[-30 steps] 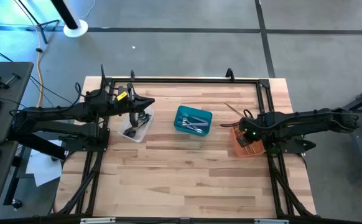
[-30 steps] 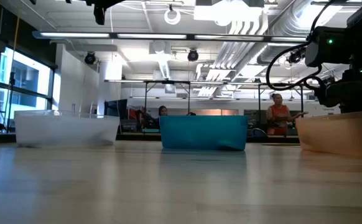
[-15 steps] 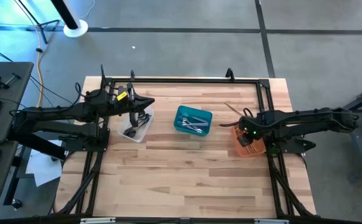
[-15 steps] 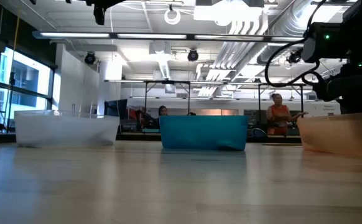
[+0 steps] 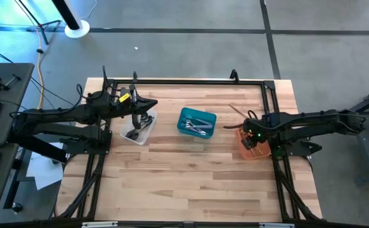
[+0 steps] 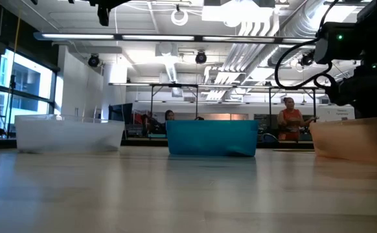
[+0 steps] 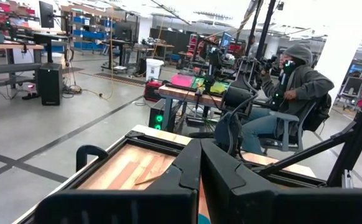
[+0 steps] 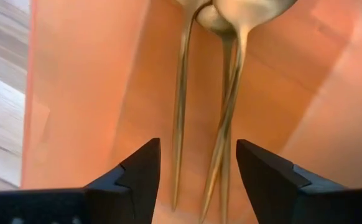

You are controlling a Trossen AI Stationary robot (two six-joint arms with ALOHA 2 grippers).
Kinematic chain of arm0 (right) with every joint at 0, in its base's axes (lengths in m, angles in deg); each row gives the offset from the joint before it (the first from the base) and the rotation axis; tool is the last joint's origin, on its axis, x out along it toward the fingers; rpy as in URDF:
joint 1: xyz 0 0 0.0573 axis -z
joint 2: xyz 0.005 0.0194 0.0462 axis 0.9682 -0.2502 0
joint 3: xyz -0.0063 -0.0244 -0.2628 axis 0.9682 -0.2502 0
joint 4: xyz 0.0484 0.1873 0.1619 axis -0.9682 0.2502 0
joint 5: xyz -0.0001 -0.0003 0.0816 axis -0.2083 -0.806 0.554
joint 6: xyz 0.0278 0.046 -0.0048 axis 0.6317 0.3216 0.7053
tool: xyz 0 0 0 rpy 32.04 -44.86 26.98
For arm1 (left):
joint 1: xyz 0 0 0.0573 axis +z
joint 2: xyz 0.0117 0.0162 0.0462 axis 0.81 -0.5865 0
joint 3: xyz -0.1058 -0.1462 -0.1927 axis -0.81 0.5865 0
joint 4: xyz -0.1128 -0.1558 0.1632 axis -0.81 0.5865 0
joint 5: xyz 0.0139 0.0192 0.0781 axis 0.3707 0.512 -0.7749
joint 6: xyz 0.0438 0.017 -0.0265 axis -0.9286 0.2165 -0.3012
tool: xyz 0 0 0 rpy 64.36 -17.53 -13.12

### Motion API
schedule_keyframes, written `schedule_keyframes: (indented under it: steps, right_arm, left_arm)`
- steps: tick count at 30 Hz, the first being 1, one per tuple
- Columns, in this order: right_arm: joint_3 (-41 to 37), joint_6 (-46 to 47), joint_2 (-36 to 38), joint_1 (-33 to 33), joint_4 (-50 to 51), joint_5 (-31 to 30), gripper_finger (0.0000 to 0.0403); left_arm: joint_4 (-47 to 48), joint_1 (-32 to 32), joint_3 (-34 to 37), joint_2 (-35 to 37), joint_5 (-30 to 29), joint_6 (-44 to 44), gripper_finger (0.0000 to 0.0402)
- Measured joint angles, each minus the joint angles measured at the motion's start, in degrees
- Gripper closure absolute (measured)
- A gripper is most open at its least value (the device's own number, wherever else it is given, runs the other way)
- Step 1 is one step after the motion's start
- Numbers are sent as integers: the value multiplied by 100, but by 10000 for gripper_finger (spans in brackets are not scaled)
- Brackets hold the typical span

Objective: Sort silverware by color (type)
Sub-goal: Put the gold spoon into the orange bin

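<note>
Right under my right gripper (image 8: 196, 171) the two dark fingers (image 8: 140, 165) now stand apart. A second ago they were much closer together, so I have just let go. Between them I see the gold silverware (image 8: 227, 93) lying flat on the floor of the orange bin (image 8: 81, 81). Nothing is in my fingers now. The gold pieces lie partly across each other, with their thin handles pointing at me and their round ends far from me.

I think this means one more gold piece is now in its home. My next job is to lift out of the bin without bumping the wall.

Farther along the table, the teal bin (image 5: 196, 121) sits in the middle with shiny silver silverware (image 5: 199, 124) in it. Past that, the clear bin (image 5: 138, 127) holds dark silverware (image 5: 134, 133). My left gripper (image 5: 138, 114) hangs over the clear bin with its fingers pressed together, and I see nothing in them.

One thin piece (image 5: 238, 111) lies on the bare table (image 5: 184, 171) near the orange bin. I think that one is not sorted yet.
</note>
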Motion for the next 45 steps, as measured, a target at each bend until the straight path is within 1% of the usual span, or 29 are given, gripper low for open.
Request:
schedule_keyframes:
  steps: [6,12,16,20,22,24,26,31,33,35,37,39,42,45]
  right_arm:
    - [130,93,2,0,13,97,210]
    - [765,-138,4,0,640,-124,226]
    - [1416,-208,4,2,1314,-649,239]
    - [2089,-445,4,0,1247,-1274,249]
    - [2371,-735,7,2,823,-1539,251]
    - [2555,-1163,7,0,189,-1728,251]
    - [2614,-1723,7,2,-755,-1744,251]
    - [2604,-3172,-118,0,-3254,-1489,252]
    - [2599,-3652,-211,0,-4016,-1278,252]
    - [2599,-4007,-317,2,-4693,-938,252]
    - [2599,-4243,-446,-3,-5139,-485,252]
    - [2603,-4389,-581,-37,-5370,-94,252]
    - [2610,-4451,-755,-133,-5459,57,254]
    - [2613,-4404,-863,-182,-5603,62,274]
  left_arm:
    - [0,1,0,0,0,0,401]
    - [0,1,0,0,0,0,401]
    - [0,1,0,0,0,-1,401]
    - [0,1,0,0,0,-2,401]
    - [0,1,0,0,0,-4,401]
    - [0,1,0,0,0,-5,401]
    - [0,1,0,0,0,-7,401]
    - [-2,1,0,0,1,-2,401]
    - [-26,1,0,0,28,15,401]
    - [-89,1,0,0,199,55,401]
    - [-206,-1,-2,0,417,92,401]
    - [-273,-4,-2,2,513,94,401]
    - [-320,-3,-2,2,518,94,401]
    - [-380,-9,-2,2,558,95,401]
